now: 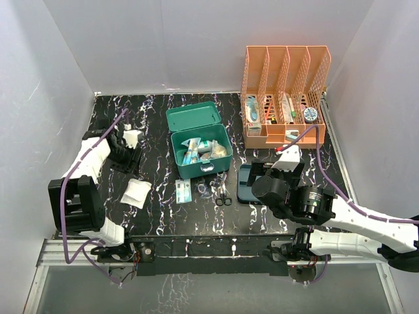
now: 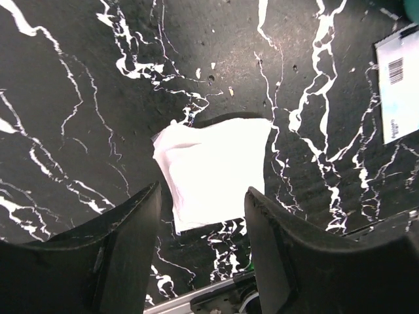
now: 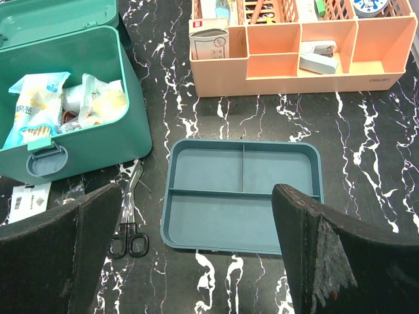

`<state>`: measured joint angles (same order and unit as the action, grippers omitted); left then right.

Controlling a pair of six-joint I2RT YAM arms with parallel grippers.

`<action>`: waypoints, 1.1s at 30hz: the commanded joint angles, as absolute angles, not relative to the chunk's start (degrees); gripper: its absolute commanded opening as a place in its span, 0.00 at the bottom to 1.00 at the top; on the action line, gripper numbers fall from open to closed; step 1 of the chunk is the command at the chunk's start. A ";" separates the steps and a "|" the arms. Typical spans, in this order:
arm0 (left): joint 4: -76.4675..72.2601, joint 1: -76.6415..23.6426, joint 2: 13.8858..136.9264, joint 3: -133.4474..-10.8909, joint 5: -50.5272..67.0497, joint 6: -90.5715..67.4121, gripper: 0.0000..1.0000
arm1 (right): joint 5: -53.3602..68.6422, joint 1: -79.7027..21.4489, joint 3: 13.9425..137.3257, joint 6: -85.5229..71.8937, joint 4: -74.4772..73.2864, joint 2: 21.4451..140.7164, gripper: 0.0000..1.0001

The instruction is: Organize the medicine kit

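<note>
Collection of loose items appeared in hand, with the left gripper (image 2: pixel 203 196) half-open and empty facing the white pouch (image 2: pixel 213 167) at lower left, the right gripper (image 3: pixel 196 190) spread wide facing the tray (image 3: pixel 242 163), and the medicine kit (image 1: pixel 200 169) open at centre frame, so the next move called for descent and closure on the pouch.

There's the medicine kit (image 1: pixel 193 171), a teal-green plastic box with rounded corners, sitting flat near the middle of the table (image 1: pixel 163 222), nudged toward 12 o'clock. Its lid (image 1: pixel 193 116) is wide open, swung back on the 12 o'clock side with the inside facing up. A small latch (image 3: pixel 46 161) sits on the front wall at 6 o'clock. Inside, packets (image 3: pixel 36 108) are piled loosely up to the rim.
</note>
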<state>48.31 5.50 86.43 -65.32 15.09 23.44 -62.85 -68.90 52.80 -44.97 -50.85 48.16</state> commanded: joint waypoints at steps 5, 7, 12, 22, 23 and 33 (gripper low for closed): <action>41.63 6.23 87.26 -57.75 12.71 29.44 0.52 | -64.09 -69.08 53.84 -46.59 -52.69 45.36 0.98; 40.84 6.35 87.71 -55.88 11.78 30.12 0.52 | -64.18 -69.08 53.73 -46.70 -52.65 45.49 0.98; 37.69 6.77 88.47 -51.72 9.72 31.12 0.52 | -64.09 -69.08 53.70 -46.94 -52.65 46.20 0.98; 42.05 7.03 89.38 -56.67 13.56 29.54 0.00 | -64.01 -69.08 54.22 -48.41 -55.08 44.77 0.98; 44.18 7.03 88.82 -60.29 14.61 28.58 0.00 | -64.05 -69.08 54.06 -48.44 -55.35 44.69 0.98; 60.37 -4.00 100.05 -111.23 24.66 5.32 0.00 | -65.42 -69.08 53.03 -47.34 -51.64 46.39 0.98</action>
<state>52.38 3.49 96.23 -99.24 19.25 17.65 -63.07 -68.90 52.69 -47.27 -54.89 45.67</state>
